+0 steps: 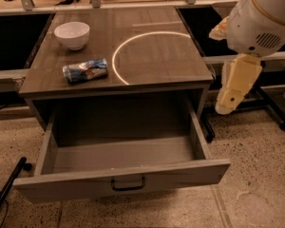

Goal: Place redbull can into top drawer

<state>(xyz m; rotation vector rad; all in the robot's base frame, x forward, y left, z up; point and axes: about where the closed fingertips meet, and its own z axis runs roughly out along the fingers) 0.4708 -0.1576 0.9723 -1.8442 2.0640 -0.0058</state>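
On its side near the left edge of the worktop [156, 56]: redbull can [85, 70], just in front of the white bowl [72, 34] and apart from it. Below the front edge, top drawer [123, 182] pulled wide open. Beyond the right edge, pincer [224, 107] hanging low on the cream arm [240, 77], well apart from the can, holding nothing visible; fully open.

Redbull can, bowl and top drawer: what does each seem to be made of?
The redbull can: thin metal, blue and silver, glossy highlights, looks dented, lying on its side. The bowl: probably ceramic or plastic, smooth white sheen. The top drawer: grey-brown wood or laminate, matte, with a dark metal-looking handle. The gripper hangs right of the table, off all three.
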